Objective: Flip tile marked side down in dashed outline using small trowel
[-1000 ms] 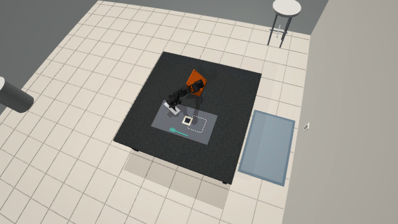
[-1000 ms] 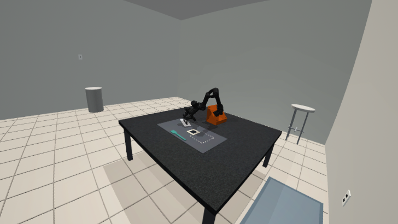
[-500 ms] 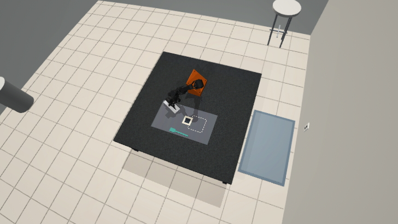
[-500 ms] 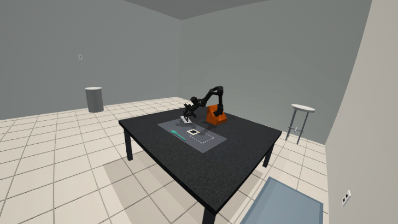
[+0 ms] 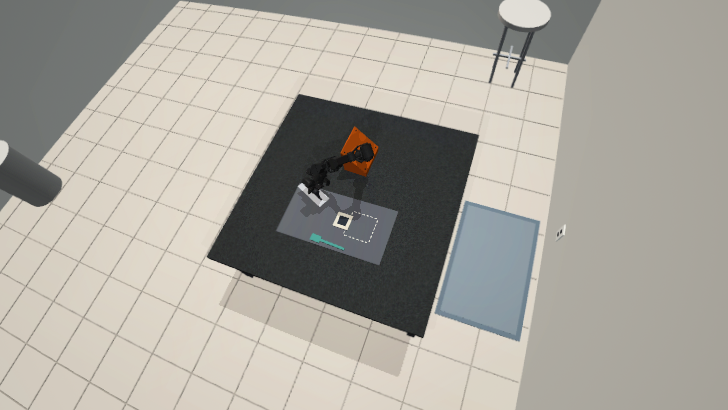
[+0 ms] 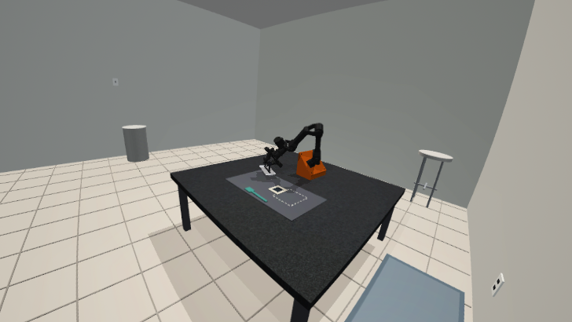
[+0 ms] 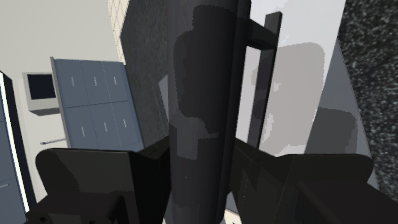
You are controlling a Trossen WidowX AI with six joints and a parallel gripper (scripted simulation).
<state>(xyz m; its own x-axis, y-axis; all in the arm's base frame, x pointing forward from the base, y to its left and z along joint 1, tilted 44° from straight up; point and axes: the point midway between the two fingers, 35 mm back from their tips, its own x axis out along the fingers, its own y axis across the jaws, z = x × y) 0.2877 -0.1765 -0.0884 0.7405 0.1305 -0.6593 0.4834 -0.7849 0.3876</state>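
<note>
My gripper [image 5: 316, 194] [image 6: 268, 168] [image 7: 201, 136] is shut on the thick black handle of the trowel. The trowel [image 5: 321, 201] [image 6: 270, 173] [image 7: 297, 22] has a pale, flat blade and hangs over the back left corner of the mat, above its shadow. The tile [image 5: 342, 221] [image 6: 277, 189] lies flat on the grey mat [image 5: 292, 226] [image 6: 295, 214], with a cream border and a dark square facing up. It lies mostly left of the dashed outline [image 5: 377, 219] [image 6: 306, 197], at its left edge. The wrist view shows only a bit of the tile's border.
A teal spatula-shaped tool [image 5: 315, 237] [image 6: 250, 189] lies near the mat's front edge. The orange base [image 5: 355, 141] [image 6: 309, 172] of the arm stands behind the mat on the black table [image 5: 417, 168] [image 6: 247, 236]. A stool [image 5: 524, 12] [image 6: 435, 155] stands apart from the table.
</note>
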